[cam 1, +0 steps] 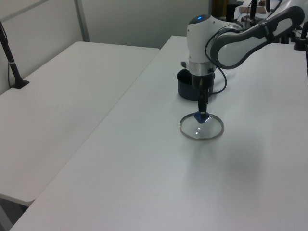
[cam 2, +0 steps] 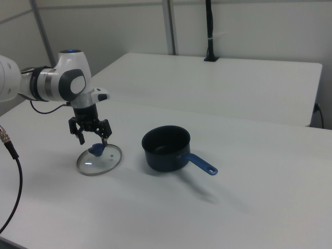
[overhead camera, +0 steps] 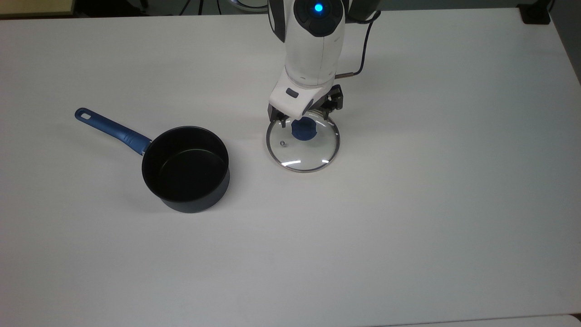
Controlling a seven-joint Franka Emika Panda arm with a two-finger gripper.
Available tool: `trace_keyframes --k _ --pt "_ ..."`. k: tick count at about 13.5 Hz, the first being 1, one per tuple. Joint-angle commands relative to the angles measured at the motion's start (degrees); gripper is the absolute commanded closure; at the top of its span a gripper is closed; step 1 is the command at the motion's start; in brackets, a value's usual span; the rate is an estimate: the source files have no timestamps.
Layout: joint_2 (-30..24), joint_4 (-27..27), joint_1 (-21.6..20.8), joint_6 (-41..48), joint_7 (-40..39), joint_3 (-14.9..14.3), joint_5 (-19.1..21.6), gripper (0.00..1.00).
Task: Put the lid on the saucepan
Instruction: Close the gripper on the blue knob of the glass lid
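Note:
The lid (overhead camera: 303,152), clear glass with a metal rim and a blue knob (overhead camera: 303,131), lies flat on the white table (overhead camera: 408,218). My gripper (overhead camera: 305,119) hangs open just above the knob, one finger on either side of it. In the right view the gripper (cam 2: 93,139) stands a little higher than the knob (cam 2: 96,150) of the lid (cam 2: 98,162). The saucepan (overhead camera: 186,168), black with a long blue handle (overhead camera: 111,129), sits upright and empty at the top view's left of the lid. In the left view the arm partly hides the saucepan (cam 1: 185,87) behind the gripper (cam 1: 202,111) and the lid (cam 1: 202,132).
A second white table (cam 1: 72,82) adjoins this one, with a black post (cam 1: 12,62) on it. A black cable (overhead camera: 363,50) trails from the arm. A dark object (overhead camera: 535,13) sits at the table's corner in the top view's upper right.

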State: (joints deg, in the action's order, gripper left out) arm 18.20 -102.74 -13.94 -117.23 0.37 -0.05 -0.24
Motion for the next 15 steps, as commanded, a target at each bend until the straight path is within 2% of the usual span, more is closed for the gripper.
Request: trace_keyframes --k 1,3,5,10,13,15 --pt "2.0 -0.3 -1.0 -3.1 1.7 -0.5 0.2 0.00" --pt "2.2 -0.2 -1.3 -3.2 1.7 -0.5 0.2 0.00" --pt "2.5 -0.2 -1.4 -3.2 1.7 -0.5 -0.1 0.15" --pt "3.2 -0.2 -1.3 -3.3 1.7 -0.5 -1.4 0.18" --pt "3.7 -0.2 -1.3 -3.4 1.7 -0.5 -2.0 0.33" --pt "3.6 -0.2 -1.3 -3.6 1.6 -0.5 -2.1 0.36"
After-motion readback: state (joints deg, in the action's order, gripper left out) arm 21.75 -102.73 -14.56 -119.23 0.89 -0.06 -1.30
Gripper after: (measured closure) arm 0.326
